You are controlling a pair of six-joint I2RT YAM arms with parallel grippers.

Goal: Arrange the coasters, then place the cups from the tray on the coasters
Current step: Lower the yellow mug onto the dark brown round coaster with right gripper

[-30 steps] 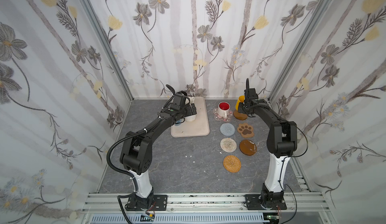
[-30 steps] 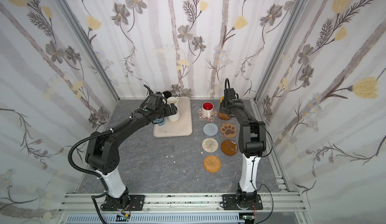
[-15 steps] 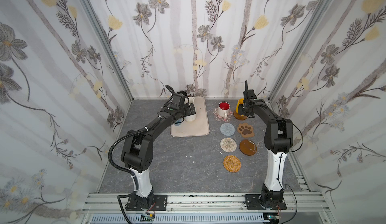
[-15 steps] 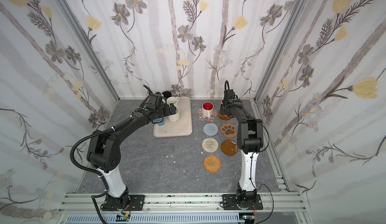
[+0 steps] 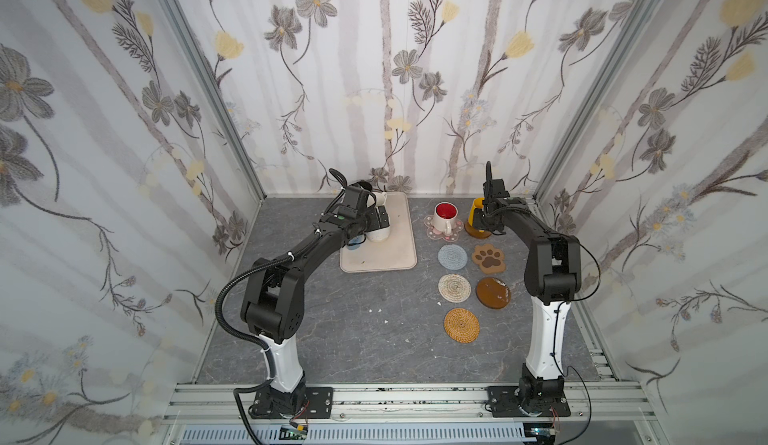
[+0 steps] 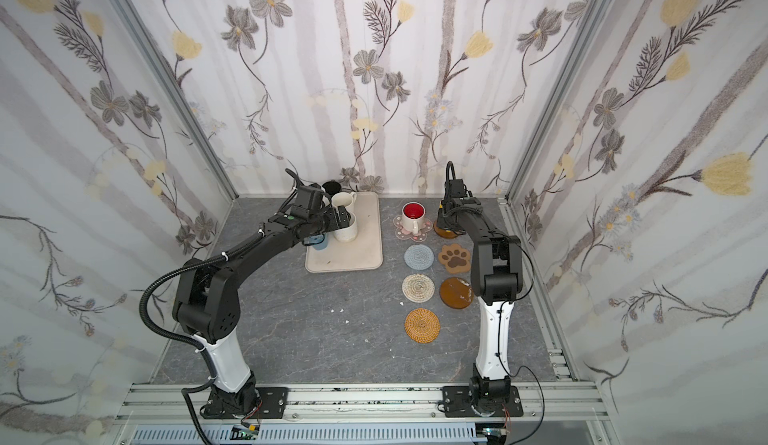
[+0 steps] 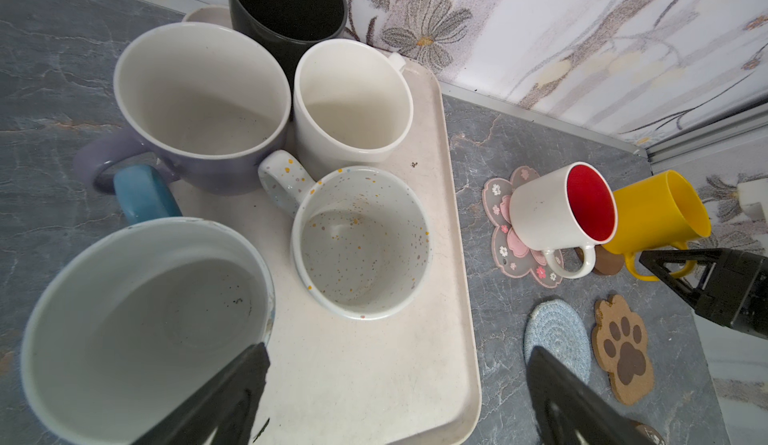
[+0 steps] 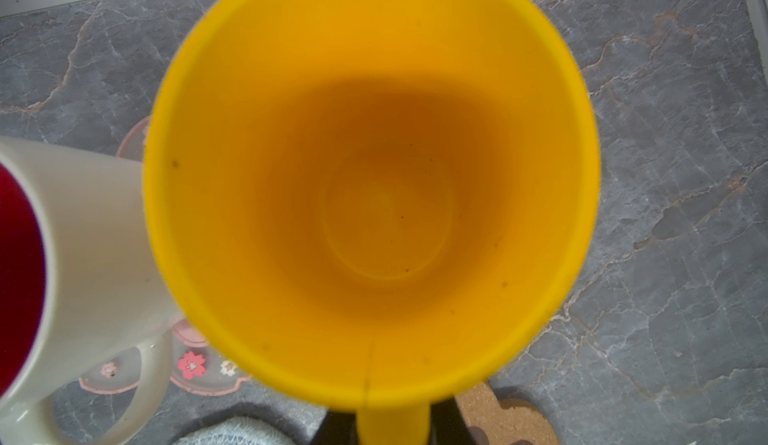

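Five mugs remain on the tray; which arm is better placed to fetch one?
Left, likely: left pincer is open over the tray by the speckled mug; right pincer is shut on the handle of the yellow mug.

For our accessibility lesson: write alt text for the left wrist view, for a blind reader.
Five mugs crowd a beige tray: lavender mug, black mug, cream mug, speckled mug, blue-handled mug. Beside it, a red-lined white mug sits on a pink-flower coaster; the right gripper holds a yellow mug on a brown disc. The open left gripper frames the foreground.
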